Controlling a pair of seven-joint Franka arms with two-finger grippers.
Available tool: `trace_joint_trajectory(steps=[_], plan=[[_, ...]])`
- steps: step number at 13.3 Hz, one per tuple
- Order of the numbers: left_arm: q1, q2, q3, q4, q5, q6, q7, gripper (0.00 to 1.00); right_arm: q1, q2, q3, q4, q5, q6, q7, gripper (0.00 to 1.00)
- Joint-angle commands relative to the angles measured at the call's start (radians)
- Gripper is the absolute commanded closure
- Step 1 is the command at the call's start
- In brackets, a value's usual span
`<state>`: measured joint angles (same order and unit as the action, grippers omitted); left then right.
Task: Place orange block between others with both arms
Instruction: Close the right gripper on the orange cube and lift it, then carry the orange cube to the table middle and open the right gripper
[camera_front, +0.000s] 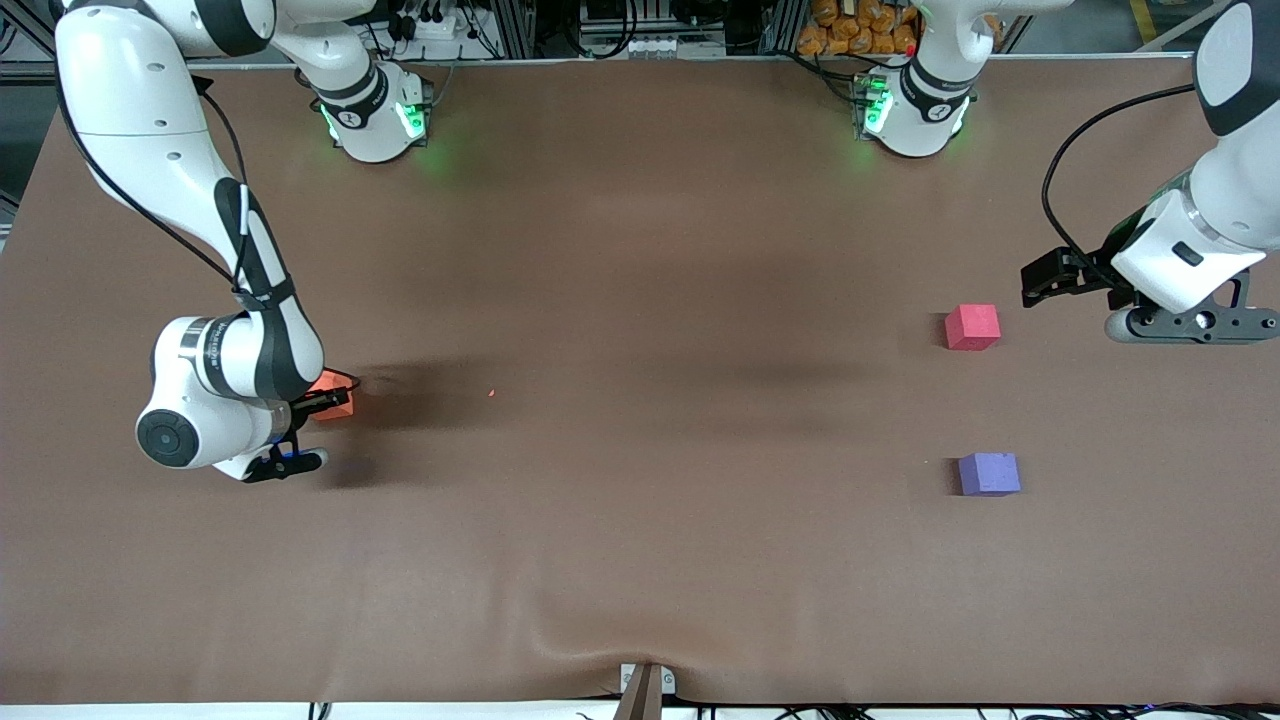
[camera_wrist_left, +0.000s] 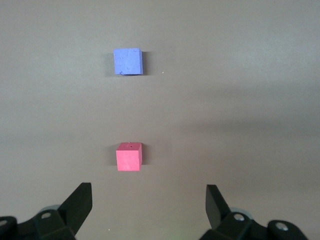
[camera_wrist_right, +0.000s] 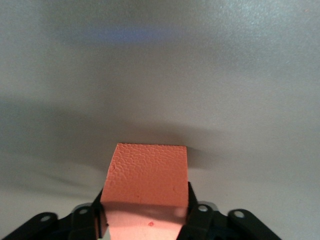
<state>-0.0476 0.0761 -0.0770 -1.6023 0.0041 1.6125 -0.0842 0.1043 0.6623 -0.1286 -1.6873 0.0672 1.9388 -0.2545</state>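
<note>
In the front view, the right gripper is pinching the orange block at the right arm's end of the table. In the left wrist view, the left gripper is hanging spread wide near the pinkish-red cube, with the purple cube well apart from it. In the right wrist view, the fingers are pressing both sides of the orange block.

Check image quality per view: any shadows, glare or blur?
Front view: dark shadow stretches across the table from the right gripper. Left wrist view: even light, pinkish-red cube and purple cube sharp. Right wrist view: orange block soft up close.
</note>
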Motion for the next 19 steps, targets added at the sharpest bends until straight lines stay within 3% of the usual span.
trace_joint_trajectory(steps=[1, 5, 9, 12, 14, 19], plan=[[0.002, 0.005, -0.007, 0.001, 0.017, 0.004, -0.014, 0.0, -0.008, -0.017, 0.004, 0.001, 0.002, 0.003, -0.023, 0.5], [0.002, 0.007, -0.007, -0.001, 0.017, 0.003, -0.014, 0.0, 0.049, -0.02, 0.007, 0.098, 0.032, 0.005, 0.024, 0.56], [0.003, 0.007, -0.007, -0.005, 0.017, 0.004, -0.014, 0.0, 0.233, -0.032, 0.007, 0.161, 0.14, 0.003, 0.32, 0.56], [0.002, 0.008, -0.007, -0.014, 0.017, 0.004, -0.014, 0.0, 0.397, -0.023, 0.009, 0.172, 0.271, 0.022, 0.524, 0.56], [0.002, 0.011, -0.007, -0.018, 0.019, 0.004, -0.014, 0.0, 0.461, -0.009, 0.009, 0.173, 0.319, 0.066, 0.541, 0.55], [0.0, 0.021, -0.007, -0.019, 0.019, 0.004, -0.014, 0.0, 0.592, 0.034, 0.007, 0.172, 0.595, 0.178, 0.541, 0.51]])
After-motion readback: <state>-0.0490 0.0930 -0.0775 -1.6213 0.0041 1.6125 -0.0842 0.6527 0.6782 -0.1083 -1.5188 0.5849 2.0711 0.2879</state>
